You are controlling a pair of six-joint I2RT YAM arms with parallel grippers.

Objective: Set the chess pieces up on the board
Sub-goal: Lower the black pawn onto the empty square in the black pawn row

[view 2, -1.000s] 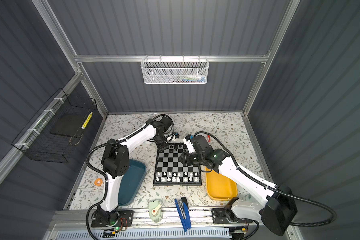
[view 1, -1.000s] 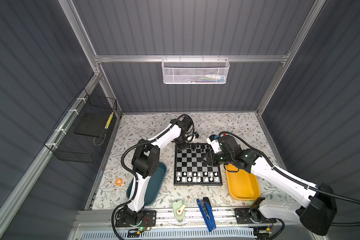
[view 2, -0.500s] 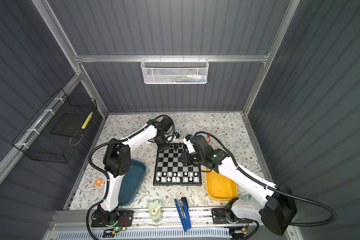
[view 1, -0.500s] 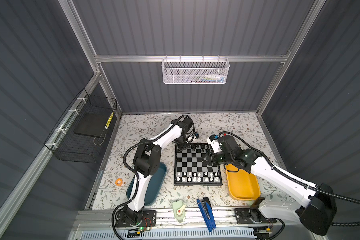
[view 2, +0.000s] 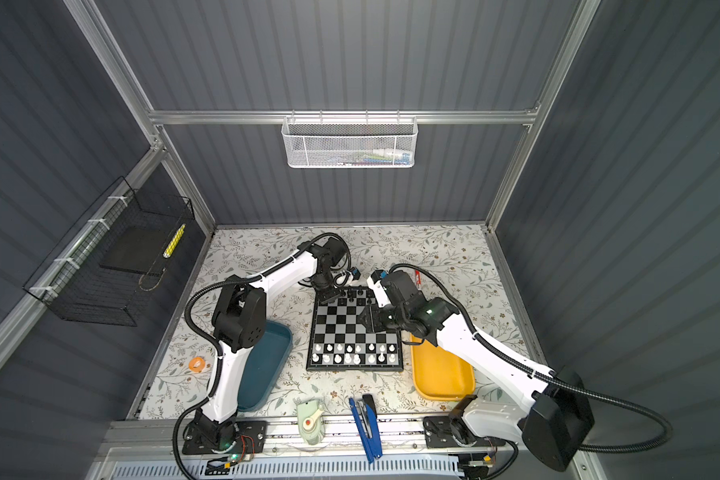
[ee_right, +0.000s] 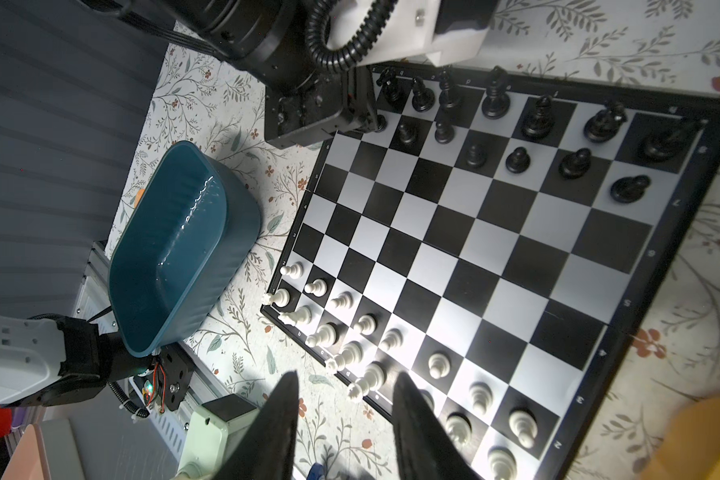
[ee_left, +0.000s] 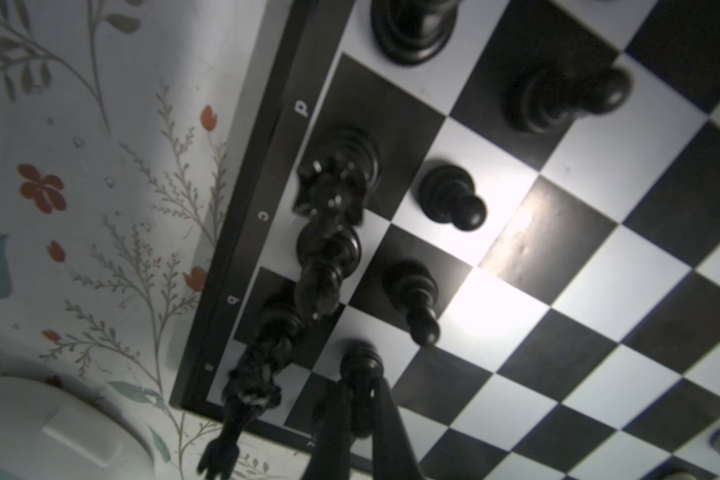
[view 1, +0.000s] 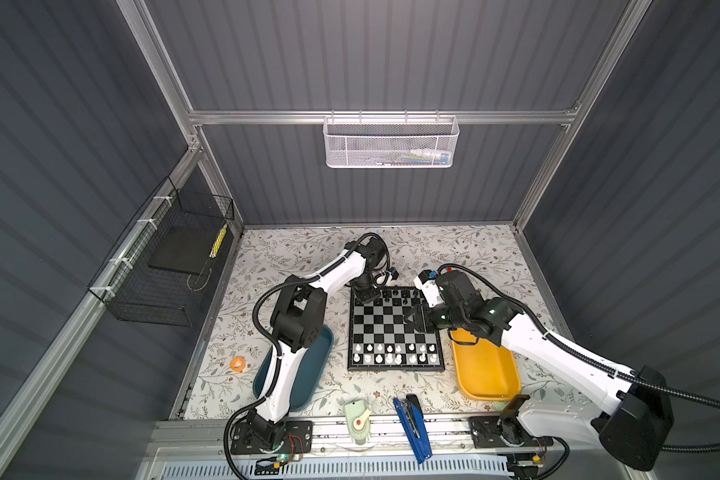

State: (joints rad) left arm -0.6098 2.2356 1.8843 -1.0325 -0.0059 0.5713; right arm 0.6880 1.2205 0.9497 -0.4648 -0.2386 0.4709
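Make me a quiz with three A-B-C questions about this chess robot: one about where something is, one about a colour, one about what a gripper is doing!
1. In both top views, which side of the chessboard is the teal tray on?
A. left
B. right
C. on top of it

2. What colour are the chess pieces in the two rows nearest the arms' bases?
A. black
B. white
C. red

3. How is the right gripper?
A. gripping a chess piece
B. squeezed shut
C. open and empty

Answers: A, the tray lies left of the board; B, those rows are white, the black pieces stand at the far edge; C, its fingers stand apart with nothing between.
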